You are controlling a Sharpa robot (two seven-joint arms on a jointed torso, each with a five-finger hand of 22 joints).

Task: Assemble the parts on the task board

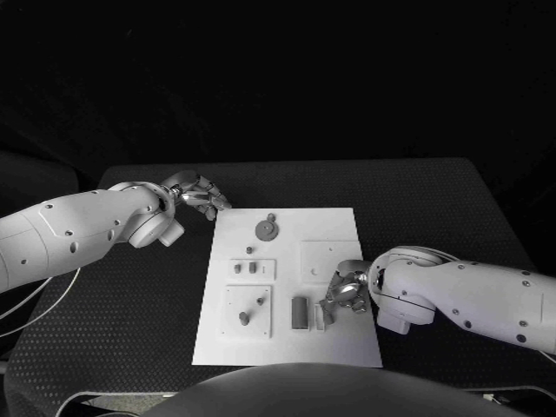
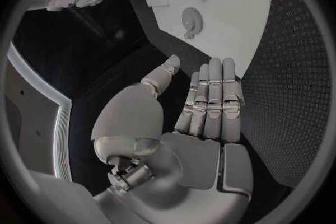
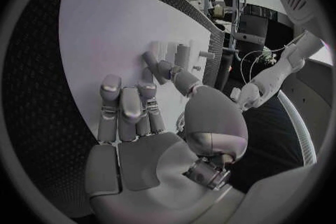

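Note:
The white task board (image 1: 291, 347) lies in the middle of the black table. On it sit a round gear (image 1: 267, 229), small pegs (image 1: 246, 268) and two upright blocks (image 1: 301, 313). My right hand (image 1: 346, 291) hovers over the board's right side, just right of the blocks. In the right wrist view its fingers (image 3: 125, 106) are curled over the board (image 3: 105, 33), the thumb reaches toward the upright parts (image 3: 181, 56), and a dark block is held between thumb and finger. My left hand (image 1: 195, 195) is off the board's far left corner; its fingers (image 2: 213, 95) are straight and empty, short of the gear (image 2: 190, 18).
A recessed square (image 1: 328, 258) sits on the board's right half and a raised plate with pegs (image 1: 247, 311) on its near left. Black table mat (image 1: 115, 313) surrounds the board on all sides. A cable (image 1: 34, 304) trails under my left arm.

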